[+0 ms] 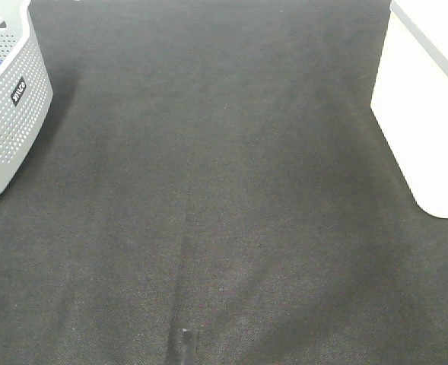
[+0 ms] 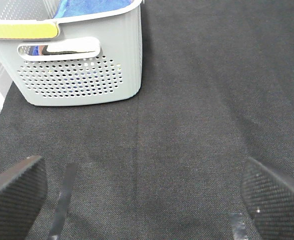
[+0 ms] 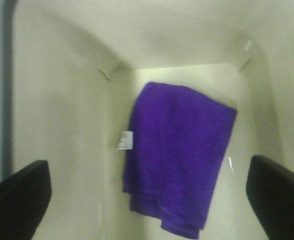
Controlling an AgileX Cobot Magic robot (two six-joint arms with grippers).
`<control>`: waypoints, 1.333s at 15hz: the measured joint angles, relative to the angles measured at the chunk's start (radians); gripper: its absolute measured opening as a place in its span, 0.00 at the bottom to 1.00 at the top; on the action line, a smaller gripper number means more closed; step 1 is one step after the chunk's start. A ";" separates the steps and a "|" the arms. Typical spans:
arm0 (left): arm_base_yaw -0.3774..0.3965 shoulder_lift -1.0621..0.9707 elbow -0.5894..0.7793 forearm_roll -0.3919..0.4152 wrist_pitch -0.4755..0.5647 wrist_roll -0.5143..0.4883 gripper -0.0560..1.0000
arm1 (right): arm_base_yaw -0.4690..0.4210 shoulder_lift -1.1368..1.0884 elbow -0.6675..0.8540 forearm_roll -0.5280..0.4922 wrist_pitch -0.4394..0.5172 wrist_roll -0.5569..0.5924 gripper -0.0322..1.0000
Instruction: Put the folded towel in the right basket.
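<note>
The folded purple towel [image 3: 179, 170] with a white label lies flat on the floor of the white right basket [image 3: 67, 115]. My right gripper [image 3: 147, 200] is open and empty above it, its fingers [image 3: 17, 200] spread to either side and not touching it. The exterior view shows this basket [image 1: 425, 114] at the right edge, its inside hidden. My left gripper [image 2: 144, 200] is open and empty over the dark mat, short of the grey perforated left basket [image 2: 77, 75]. Neither gripper shows in the exterior view.
The grey basket [image 1: 7, 106] stands at the far left and holds a blue cloth [image 2: 92, 6]. A dark woven mat [image 1: 224, 198] covers the table between the baskets. A short dark strip [image 1: 185, 346] lies on it near the front edge.
</note>
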 joint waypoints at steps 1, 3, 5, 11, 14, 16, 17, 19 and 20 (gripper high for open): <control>0.000 0.000 0.000 0.000 0.000 0.000 0.99 | 0.065 -0.010 -0.030 0.000 0.001 0.006 0.98; 0.000 0.000 0.000 0.000 0.000 0.000 0.99 | 0.215 -0.022 -0.093 -0.007 0.002 0.028 0.98; 0.000 0.000 0.000 0.000 0.000 0.000 0.99 | 0.330 -0.023 -0.106 -0.025 0.012 0.036 0.98; 0.000 0.000 0.000 0.000 0.000 0.000 0.99 | 0.348 -0.050 -0.085 -0.101 0.129 0.085 0.97; 0.000 0.000 0.000 0.000 0.000 0.000 0.99 | 0.348 -0.246 0.173 -0.104 0.118 0.118 0.96; 0.000 0.000 0.000 0.000 0.000 0.000 0.99 | 0.348 -0.583 0.593 -0.108 -0.037 0.159 0.96; 0.000 0.000 0.000 0.000 0.000 0.000 0.99 | 0.348 -0.733 0.762 -0.111 -0.107 0.161 0.96; 0.000 0.000 0.000 0.000 0.000 0.000 0.99 | 0.348 -1.030 1.068 -0.112 -0.173 0.138 0.96; 0.000 0.000 0.000 0.000 0.000 0.000 0.99 | 0.348 -1.180 1.188 -0.112 -0.180 0.130 0.96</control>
